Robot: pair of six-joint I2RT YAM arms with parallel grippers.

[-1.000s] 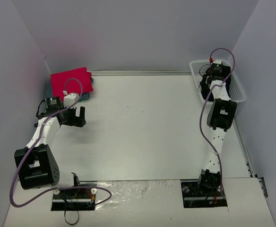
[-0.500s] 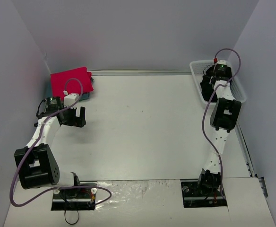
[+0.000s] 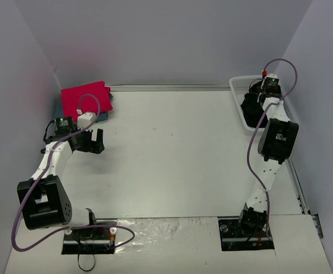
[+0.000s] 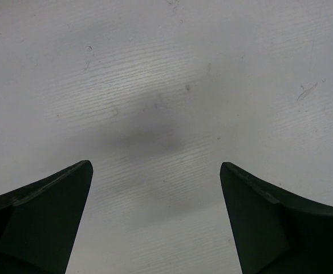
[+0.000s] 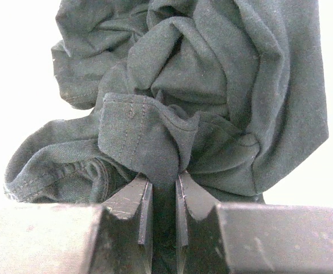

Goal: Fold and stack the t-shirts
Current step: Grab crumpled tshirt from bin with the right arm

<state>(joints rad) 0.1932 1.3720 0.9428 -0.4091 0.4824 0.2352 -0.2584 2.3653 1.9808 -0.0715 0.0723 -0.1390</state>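
The black t-shirt (image 5: 200, 97) hangs crumpled from my right gripper (image 5: 162, 180), which is shut on a fold of it. In the top view the right gripper (image 3: 256, 98) holds the black t-shirt (image 3: 250, 108) over the white mesh basket (image 3: 239, 101) at the back right. The red-pink t-shirt (image 3: 85, 98) lies folded at the back left on the teal-blue t-shirt (image 3: 102, 118), of which only an edge shows. My left gripper (image 3: 93, 140) is open and empty above the bare table (image 4: 166, 85), just in front of the folded stack.
Grey walls stand close on the left, back and right. The table's (image 3: 172, 154) right edge has a metal rail (image 3: 299, 191). The arm bases (image 3: 89, 235) sit at the near edge.
My right arm has risen and swung to the right, lifting the black t-shirt higher in the basket. The left arm has not moved.
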